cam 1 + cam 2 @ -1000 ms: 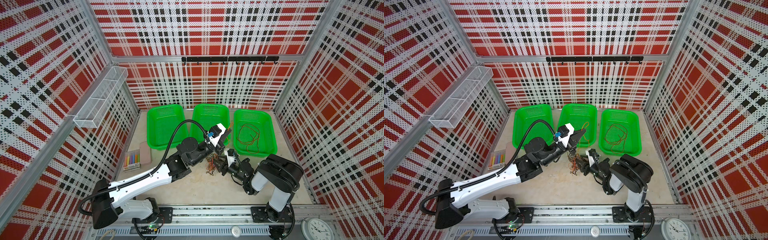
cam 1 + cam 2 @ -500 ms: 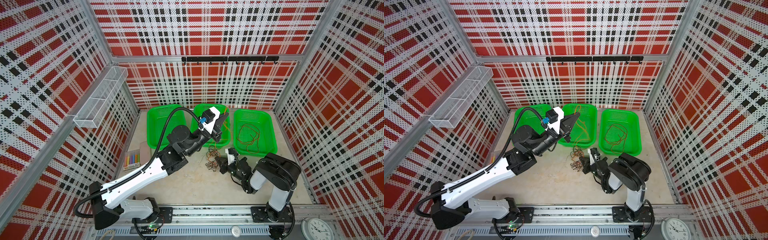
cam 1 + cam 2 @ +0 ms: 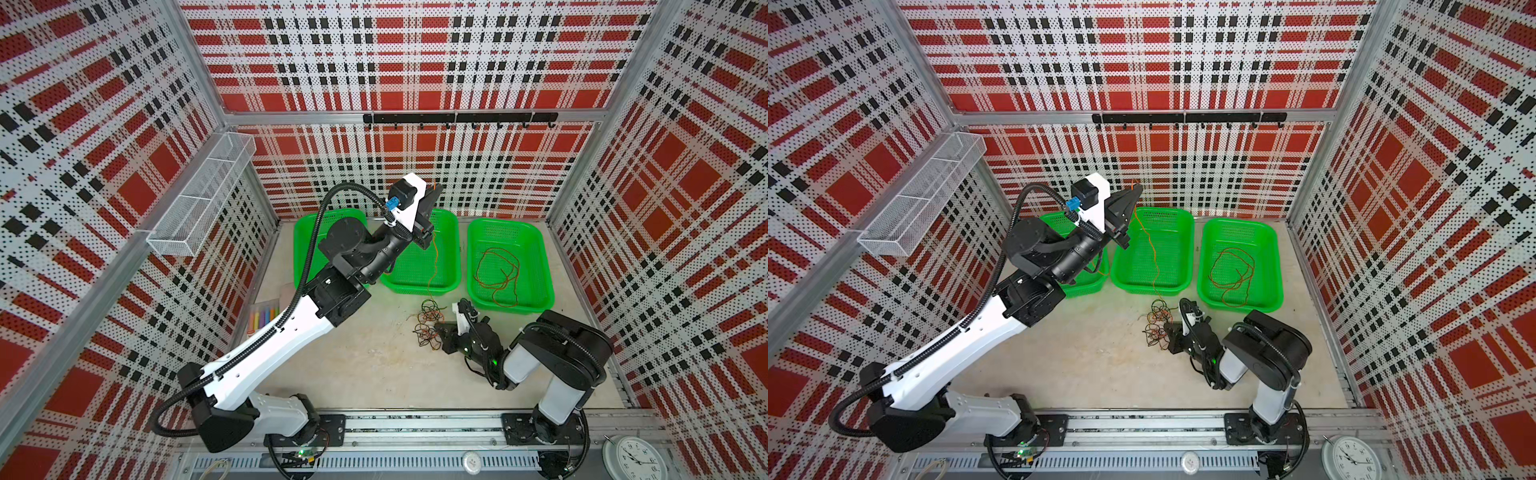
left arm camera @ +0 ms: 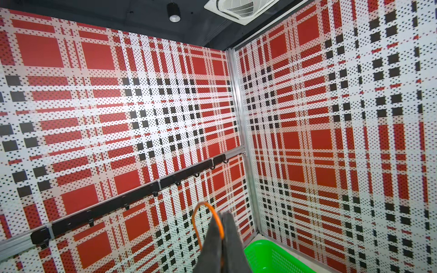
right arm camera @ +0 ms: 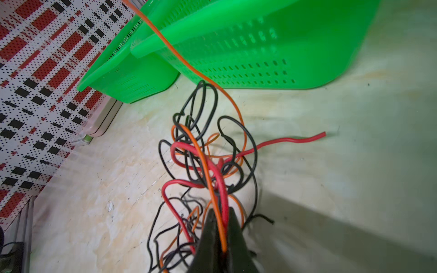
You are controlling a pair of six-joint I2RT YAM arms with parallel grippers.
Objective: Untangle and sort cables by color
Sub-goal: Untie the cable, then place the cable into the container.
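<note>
The left arm (image 3: 282,332) covers most of the left basket (image 3: 302,257) in both top views. Single strands among the cables (image 3: 428,326) are too fine to separate there. The left wrist view's edge cuts off the base of the left gripper (image 4: 222,215) and part of a green basket (image 4: 272,257).

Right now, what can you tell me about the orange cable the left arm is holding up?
The orange cable is a thin, smooth, plastic-looking strand. The left tool is shut on it high up, a small loop arching past the tips. From there it runs down, gently wavy, over the middle green basket into the tangle of black, orange and red wires on the table, which the right tool pinches.
</note>
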